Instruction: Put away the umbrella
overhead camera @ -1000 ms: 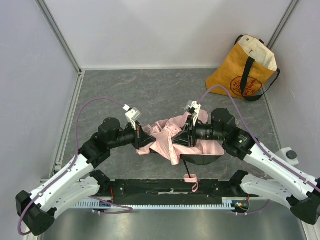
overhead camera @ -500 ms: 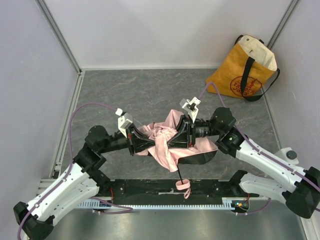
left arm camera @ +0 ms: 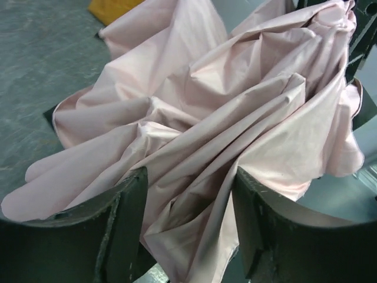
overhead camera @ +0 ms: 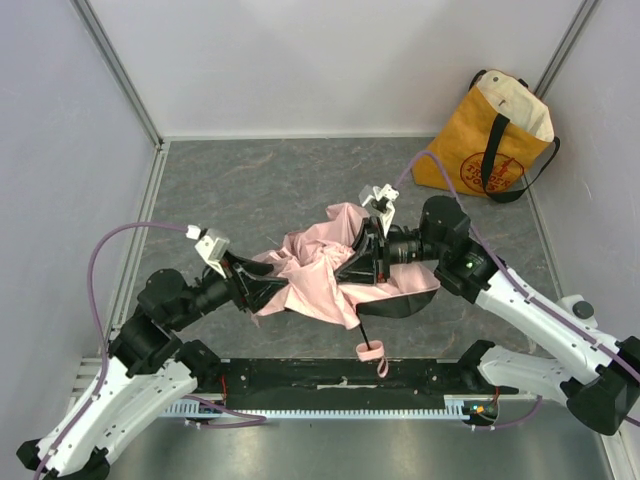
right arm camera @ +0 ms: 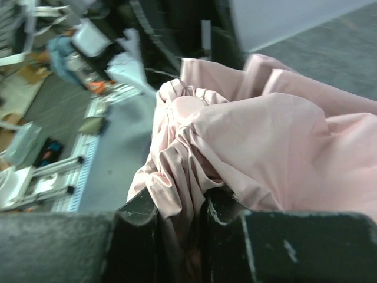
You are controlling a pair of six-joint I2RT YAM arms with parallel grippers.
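Note:
The umbrella point(overhead camera: 318, 280) is a crumpled heap of pale pink fabric in the middle of the table, between my two arms. Its thin black shaft runs toward me to the small pink handle point(overhead camera: 372, 352) with its strap. My left gripper point(overhead camera: 264, 291) sits at the heap's left edge. In the left wrist view the left gripper point(left arm camera: 189, 177) is open, and loose folds of the umbrella point(left arm camera: 224, 100) lie between its jaws. My right gripper point(overhead camera: 353, 268) reaches in from the right. Seen from the right wrist, the gripper point(right arm camera: 181, 203) is shut on a bunched fold of the umbrella point(right arm camera: 253, 130).
A yellow tote bag point(overhead camera: 487, 140) with black straps leans in the far right corner. White walls enclose the grey table point(overhead camera: 250, 190) at the back and on both sides. A black rail point(overhead camera: 300, 378) runs along the near edge between the arm bases.
My left gripper has opened, let go of the fabric and drawn back to the left. The right gripper has kept its hold, and the umbrella has shifted slightly left.

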